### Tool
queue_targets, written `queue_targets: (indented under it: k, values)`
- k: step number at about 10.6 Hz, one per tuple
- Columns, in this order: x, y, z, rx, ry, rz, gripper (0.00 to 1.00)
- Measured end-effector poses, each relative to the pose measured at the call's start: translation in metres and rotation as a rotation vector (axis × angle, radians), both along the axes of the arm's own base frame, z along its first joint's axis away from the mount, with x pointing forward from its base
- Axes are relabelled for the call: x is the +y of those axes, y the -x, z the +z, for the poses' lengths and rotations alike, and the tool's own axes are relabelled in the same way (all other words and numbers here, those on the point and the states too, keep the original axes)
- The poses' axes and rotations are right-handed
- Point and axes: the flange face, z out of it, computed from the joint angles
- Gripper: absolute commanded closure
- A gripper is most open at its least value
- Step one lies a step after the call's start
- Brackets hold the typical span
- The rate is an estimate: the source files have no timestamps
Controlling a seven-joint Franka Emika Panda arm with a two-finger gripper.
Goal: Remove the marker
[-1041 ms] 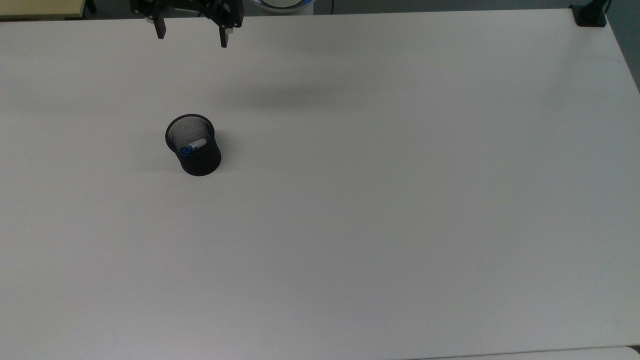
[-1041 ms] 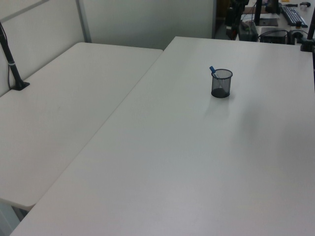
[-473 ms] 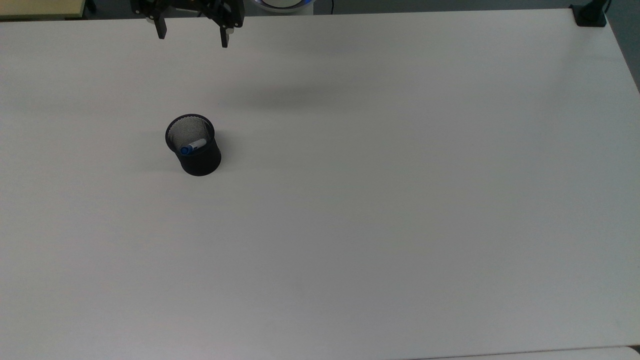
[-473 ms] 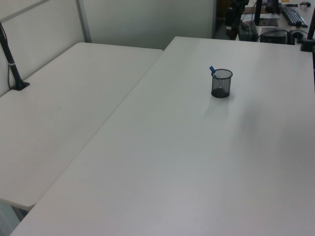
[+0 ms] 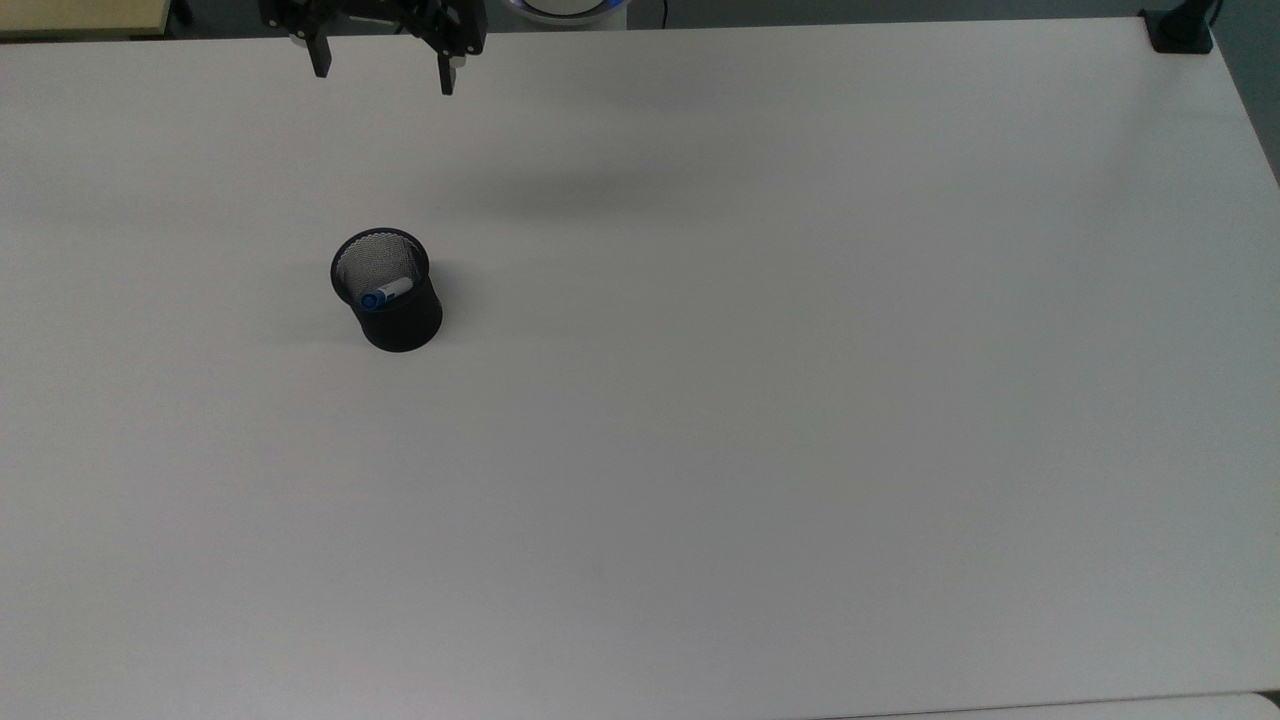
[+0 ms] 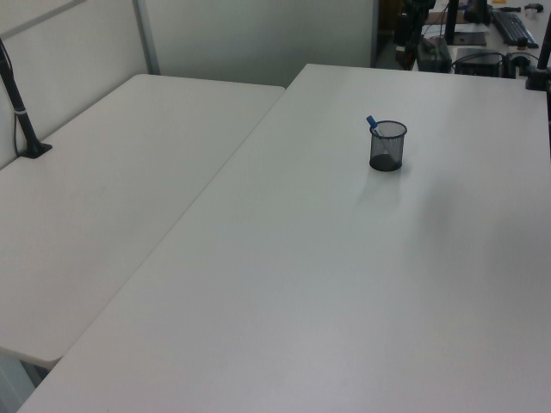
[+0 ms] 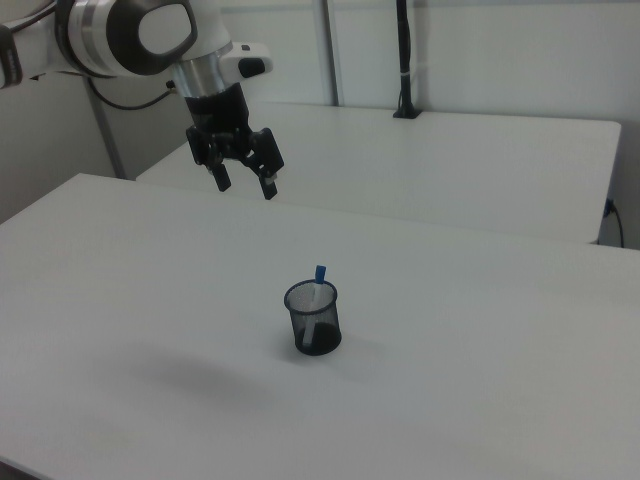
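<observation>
Wide white table (image 5: 760, 420), bare but for one small item, with a second white table (image 6: 112, 172) butted against it on the left view's left. White Franka arm (image 7: 130, 35) reaching in from the right view's upper left, black two-finger gripper (image 7: 245, 183) hanging high above the tabletop, jaws spread wide and holding nothing. Black mesh pen cup (image 5: 388, 290) standing upright, well apart from the gripper. Inside the cup, leaning against its rim, white marker (image 5: 384, 294) with blue cap poking up above the edge. No readable writing on marker or cup.
</observation>
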Motion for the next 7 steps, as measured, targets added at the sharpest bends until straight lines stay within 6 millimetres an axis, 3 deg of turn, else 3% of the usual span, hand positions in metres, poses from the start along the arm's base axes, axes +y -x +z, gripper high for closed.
queue_targets:
  k: [3, 7]
  values:
    - [-0.022, 0.003, -0.017, 0.05, 0.015, 0.115, 0.0]
    - [-0.054, -0.011, -0.081, -0.004, 0.063, 0.15, 0.0]
